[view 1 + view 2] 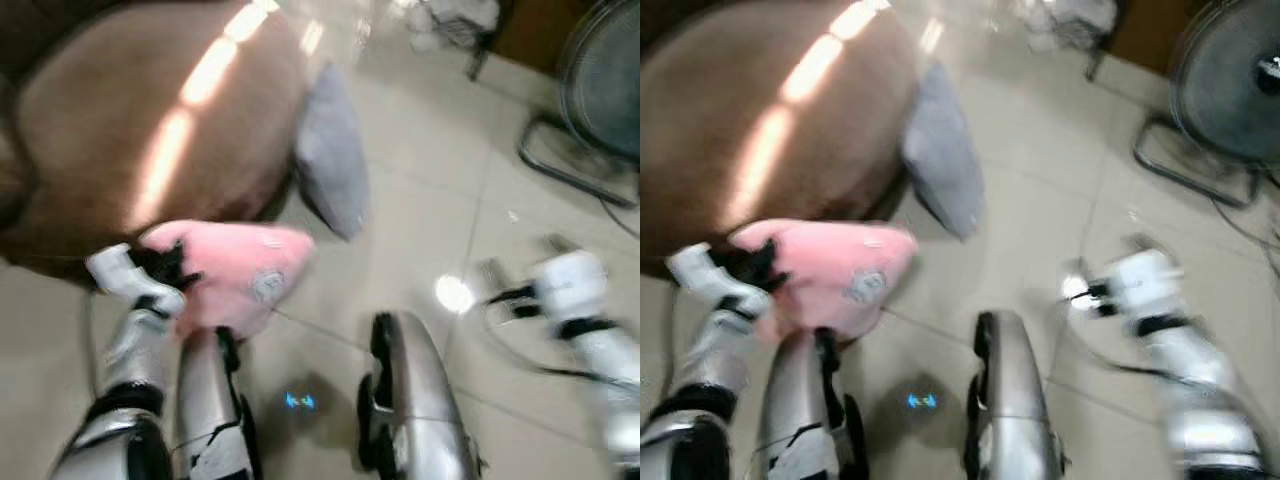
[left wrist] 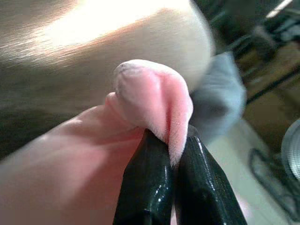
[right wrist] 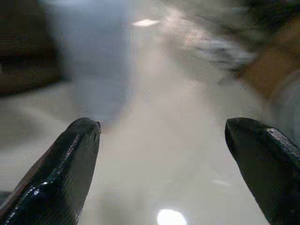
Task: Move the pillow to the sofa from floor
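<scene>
A pink pillow (image 1: 235,275) hangs off the floor in front of the brown sofa (image 1: 140,130), pinched at one corner by my left gripper (image 1: 165,268). In the left wrist view the two black fingers (image 2: 154,187) squeeze a fold of the pink pillow (image 2: 150,98), with the sofa just behind. A grey pillow (image 1: 332,152) leans against the sofa's right side on the tiled floor. My right gripper (image 3: 161,136) hovers over the floor at the right, open, with nothing between its fingers.
A floor fan (image 1: 600,85) on a black tube stand sits at the far right with cables beside it. Pale clutter (image 1: 455,22) lies at the back. My own two silver legs (image 1: 400,400) stand on the glossy tiles below.
</scene>
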### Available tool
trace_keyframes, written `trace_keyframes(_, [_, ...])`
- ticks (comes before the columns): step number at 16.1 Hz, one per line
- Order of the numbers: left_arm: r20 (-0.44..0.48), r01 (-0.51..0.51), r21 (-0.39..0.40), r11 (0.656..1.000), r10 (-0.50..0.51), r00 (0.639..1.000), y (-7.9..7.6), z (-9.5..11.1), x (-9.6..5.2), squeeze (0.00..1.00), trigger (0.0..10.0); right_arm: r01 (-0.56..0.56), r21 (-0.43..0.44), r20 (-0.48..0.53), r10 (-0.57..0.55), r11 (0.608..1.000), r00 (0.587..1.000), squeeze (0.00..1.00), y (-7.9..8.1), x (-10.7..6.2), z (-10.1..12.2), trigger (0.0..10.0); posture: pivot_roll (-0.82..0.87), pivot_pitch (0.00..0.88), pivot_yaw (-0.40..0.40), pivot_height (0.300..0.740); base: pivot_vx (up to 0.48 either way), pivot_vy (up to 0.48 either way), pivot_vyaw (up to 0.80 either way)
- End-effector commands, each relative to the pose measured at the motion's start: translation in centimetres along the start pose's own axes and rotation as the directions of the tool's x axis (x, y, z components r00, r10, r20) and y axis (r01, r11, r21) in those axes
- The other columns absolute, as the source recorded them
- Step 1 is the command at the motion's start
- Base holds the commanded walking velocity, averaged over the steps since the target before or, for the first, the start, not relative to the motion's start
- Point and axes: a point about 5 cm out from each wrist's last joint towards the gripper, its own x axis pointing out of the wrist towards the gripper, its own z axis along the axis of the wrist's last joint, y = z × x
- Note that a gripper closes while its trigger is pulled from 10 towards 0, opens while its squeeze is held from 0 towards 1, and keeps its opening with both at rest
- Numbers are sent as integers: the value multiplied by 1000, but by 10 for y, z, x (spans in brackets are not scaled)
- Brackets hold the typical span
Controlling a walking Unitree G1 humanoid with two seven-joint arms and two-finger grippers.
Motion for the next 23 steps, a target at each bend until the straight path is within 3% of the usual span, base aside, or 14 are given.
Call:
trace_keyframes(1, [54,84,52,995,-86,995,-11,16,2,0,0,15,21,-45,-14,1000,999,0,9,-2,-16,10000,-69,154,15,541,0,0,0])
trace_keyframes(3, [85,157,89,984,-164,983,-39,32,9,0,0,42,65,-18,-41,997,999,0,14,11,-13,10000,-42,123,23,541,0,0,0])
trace_keyframes(6, [109,215,38,976,-218,970,-68,47,18,0,0,89,91,-4,-89,992,996,0,15,22,-10,10000,-24,90,25,541,0,0,0])
trace_keyframes(9, [32,459,-42,887,-458,888,-111,52,-5,0,0,157,140,28,-162,978,986,0,15,26,4,10000,-29,38,31,541,0,0,0])
trace_keyframes(11, [138,431,-52,901,-421,897,-121,78,-1,0,0,191,205,69,-209,960,975,0,8,26,21,10000,-34,34,42,541,0,0,0])
trace_keyframes(13, [218,426,30,904,-422,880,-144,109,2,0,0,234,248,100,-265,940,959,0,0,21,47,10000,-25,23,40,541,0,0,0])
trace_keyframes(14, [223,423,36,905,-420,880,-147,112,2,0,0,228,252,104,-261,940,960,0,1,21,49,10000,-23,20,43,541,0,0,0])
trace_keyframes(15, [212,372,135,919,-393,895,-155,115,2,0,0,222,313,131,-274,923,953,0,7,17,61,10000,-21,11,46,556,0,0,0])
trace_keyframes(16, [195,342,174,923,-373,907,-155,114,3,0,0,213,317,141,-268,924,953,0,9,17,65,10000,-21,11,46,561,0,0,0])
trace_keyframes(17, [130,290,250,924,-329,935,-152,98,6,0,0,201,332,142,-259,922,955,0,16,18,72,10000,-22,3,47,571,0,0,0])
trace_keyframes(18, [95,250,267,931,-284,954,-151,86,7,0,9137,190,343,128,-247,920,961,0,23,21,77,10000,-28,3,46,586,0,0,0])
trace_keyframes(19, [81,256,262,930,-286,955,-154,83,6,0,10000,182,338,127,-237,923,963,0,27,22,78,10000,-27,4,46,591,0,0,0])
trace_keyframes(20, [54,245,274,930,-269,962,-160,76,5,0,10000,147,340,140,-204,929,969,0,35,24,85,10000,-17,0,33,606,0,0,0])
trace_keyframes(23, [45,178,360,916,-207,977,-157,74,10,0,10000,141,354,132,-199,925,971,0,36,34,92,10000,-3,0,2,631,0,0,0])
